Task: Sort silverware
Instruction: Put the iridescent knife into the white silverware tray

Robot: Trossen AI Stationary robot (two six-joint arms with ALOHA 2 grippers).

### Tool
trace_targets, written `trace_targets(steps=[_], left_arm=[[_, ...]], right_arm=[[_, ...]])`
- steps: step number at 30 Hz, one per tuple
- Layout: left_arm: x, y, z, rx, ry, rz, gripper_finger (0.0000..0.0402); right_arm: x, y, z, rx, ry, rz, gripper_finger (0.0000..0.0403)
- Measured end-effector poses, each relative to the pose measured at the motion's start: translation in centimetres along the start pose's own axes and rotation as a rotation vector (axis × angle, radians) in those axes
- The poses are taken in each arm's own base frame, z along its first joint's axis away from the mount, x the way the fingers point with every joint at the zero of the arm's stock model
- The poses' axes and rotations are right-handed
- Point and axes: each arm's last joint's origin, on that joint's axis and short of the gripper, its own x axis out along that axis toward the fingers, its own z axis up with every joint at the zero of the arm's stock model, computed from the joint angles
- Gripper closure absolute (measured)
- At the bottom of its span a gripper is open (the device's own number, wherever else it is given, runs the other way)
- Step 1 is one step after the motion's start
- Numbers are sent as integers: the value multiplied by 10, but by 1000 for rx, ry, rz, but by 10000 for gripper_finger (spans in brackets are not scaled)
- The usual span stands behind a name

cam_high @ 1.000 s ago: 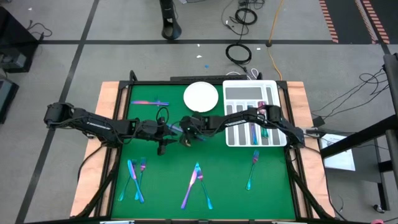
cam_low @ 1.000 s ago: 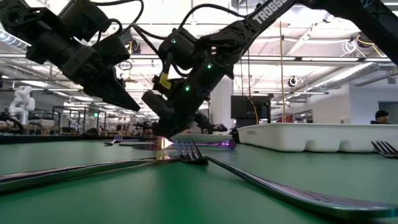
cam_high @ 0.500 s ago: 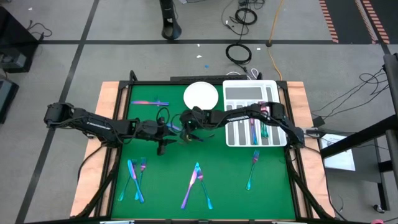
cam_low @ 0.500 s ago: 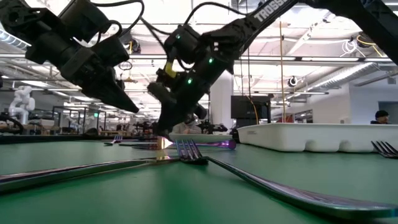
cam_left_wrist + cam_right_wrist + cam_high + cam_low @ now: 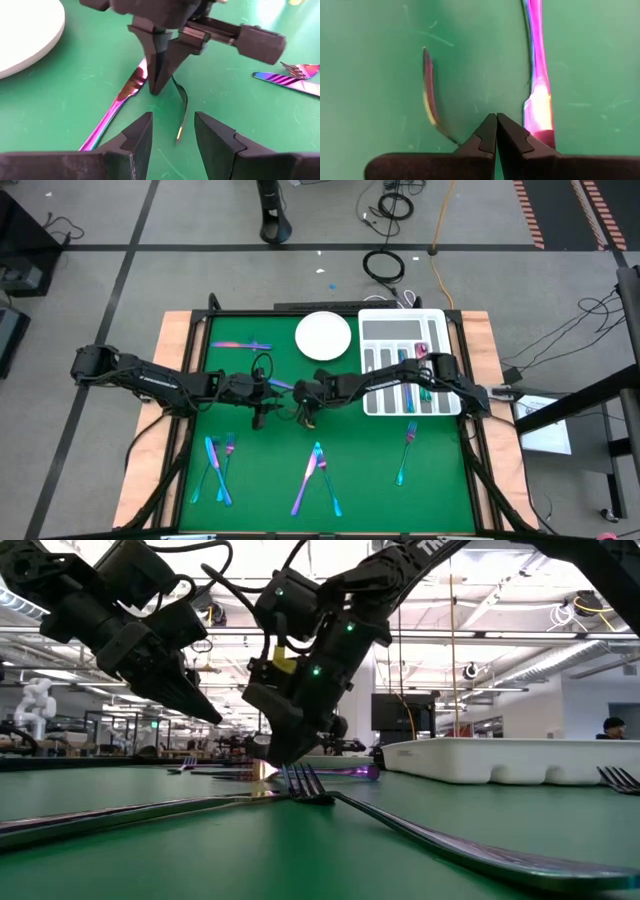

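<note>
Two iridescent pieces of silverware lie mid-table between the arms. One is a flat pink-purple piece (image 5: 117, 107) (image 5: 537, 75). The other is a thin curved piece (image 5: 184, 102) (image 5: 429, 97) standing on its edge. My right gripper (image 5: 308, 413) (image 5: 156, 90) (image 5: 496, 120) is shut and points down, with its tips at the table between the two pieces. My left gripper (image 5: 274, 392) (image 5: 172, 135) is open and hovers close by, facing the right gripper, with the thin piece's free end in front of its fingers. My right gripper comes from above, pointing down, its shut fingers (image 5: 480, 140) at the table. One end of the thin curved piece (image 5: 451, 139) reaches the outer side of one finger. Whether it is pinched, touched or only beside the finger, I cannot tell.
The white plate (image 5: 323, 335) and the white tray (image 5: 380, 328), with several pieces in it, sit at the far side. More silverware lies far left (image 5: 240, 345), near left (image 5: 217, 468), near centre (image 5: 315, 475) and near right (image 5: 405, 450). A fork (image 5: 305, 785) lies in the low view's foreground.
My right gripper has moved a little toward the table's near edge and turned slightly, still at a slant, fingertips staying low at the table. My left arm has kept still.
</note>
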Motion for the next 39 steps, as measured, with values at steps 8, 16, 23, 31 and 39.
trace_targets(steps=[8, 16, 23, 31, 39], left_arm=[[0, 0, 0, 0, 0, 3, 254], [0, 0, 0, 1, -1, 6, 254], [0, 11, 9, 15, -28, 126, 254], [-4, 52, 19, -81, 5, 222, 254], [-9, 62, -5, -313, 224, 239, 254]], right_arm=[[-1, -1, -4, -11, 15, -81, 403], [2, -24, 3, 10, 30, -108, 403], [4, -41, 5, -10, 52, -134, 403], [-5, -43, 14, -59, -6, -125, 403], [-23, -50, 31, -115, -81, -53, 403]])
